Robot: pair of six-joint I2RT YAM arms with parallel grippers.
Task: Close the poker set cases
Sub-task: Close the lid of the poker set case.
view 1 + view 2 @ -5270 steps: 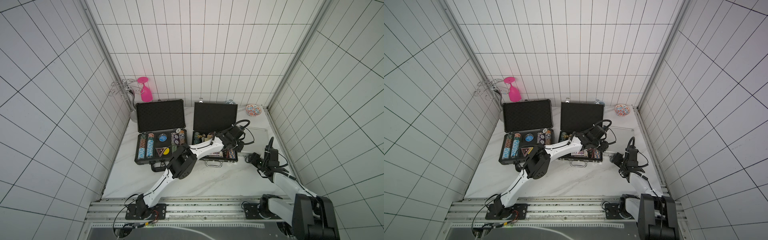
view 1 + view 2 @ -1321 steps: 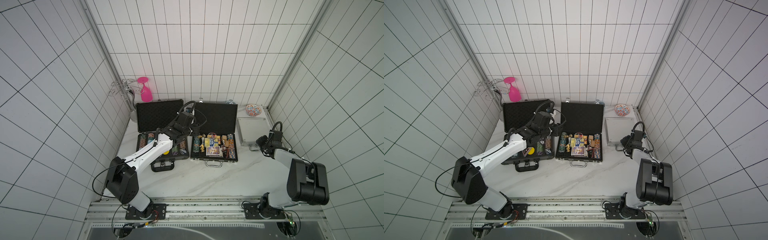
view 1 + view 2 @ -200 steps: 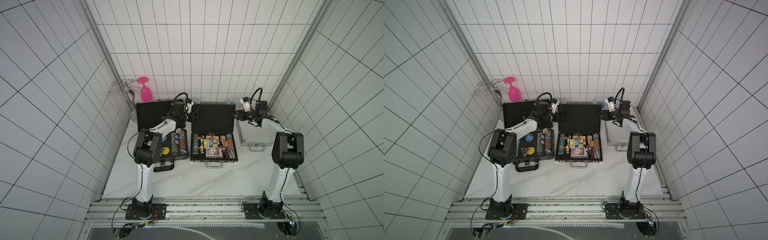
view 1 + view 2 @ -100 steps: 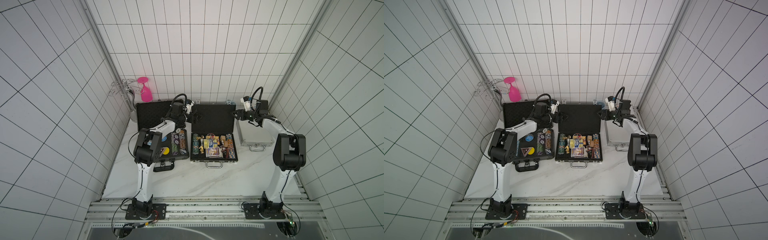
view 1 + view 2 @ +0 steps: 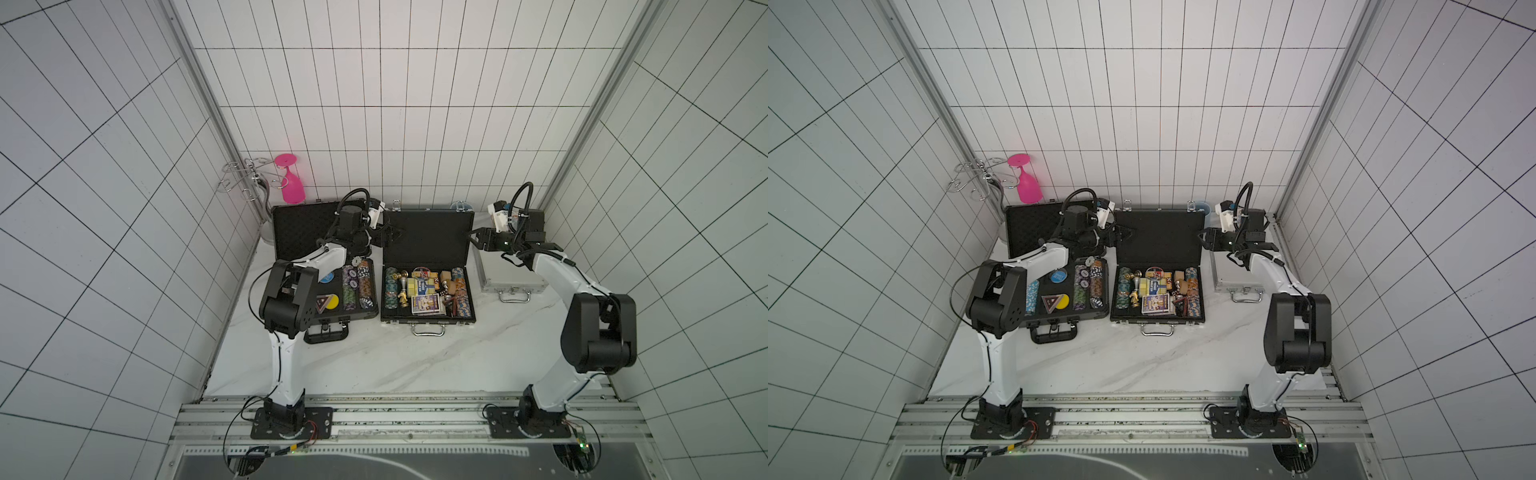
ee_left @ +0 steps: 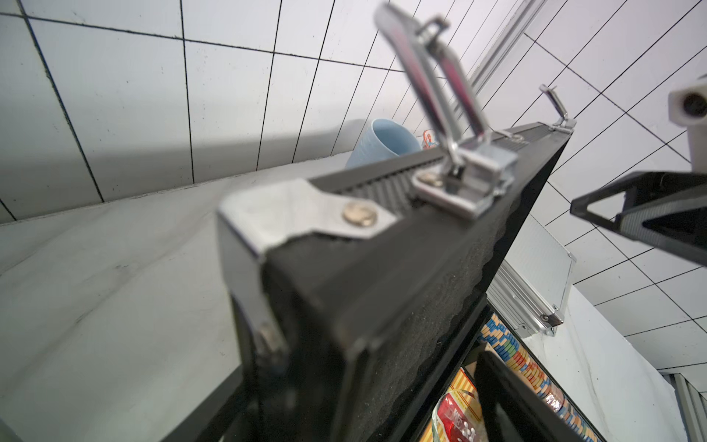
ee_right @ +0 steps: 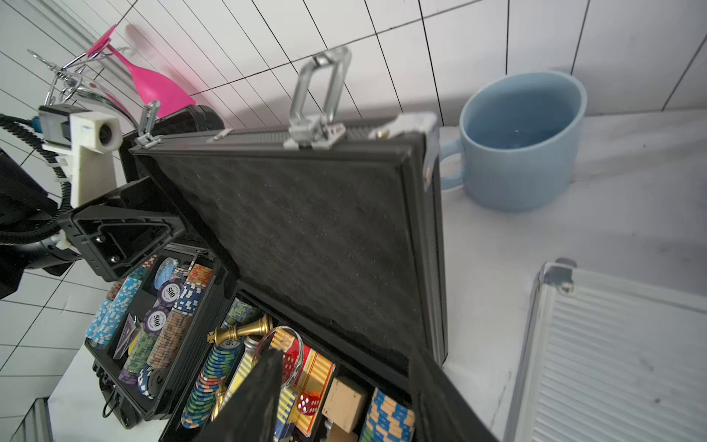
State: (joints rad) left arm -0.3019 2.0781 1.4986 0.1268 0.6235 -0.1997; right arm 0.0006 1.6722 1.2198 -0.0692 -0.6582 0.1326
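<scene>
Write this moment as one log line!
silver case shut; black case open; other black case open; left fingers open; right fingers open; both flanking black case lid

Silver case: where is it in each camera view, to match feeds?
Both top views: silver case, closed, right of the open black case.
Left wrist: silver case beyond the black case's raised lid.
Right wrist: silver case near the blue mug.
Shared landmark: that raised lid.

Slim white-shelled left arm (image 5: 328,259) and right arm (image 5: 559,276), each with bulky black joint housings. Black angular left gripper (image 5: 390,237) and right gripper (image 5: 477,241), triangular cut-out fingers (image 7: 126,219) dotted with small silver screws. Just behind each gripper, white boxy camera mount (image 5: 498,216) with looping black ribbed cable (image 5: 519,195). Farthest from the grippers, black bolted base plates (image 5: 320,419).
</scene>
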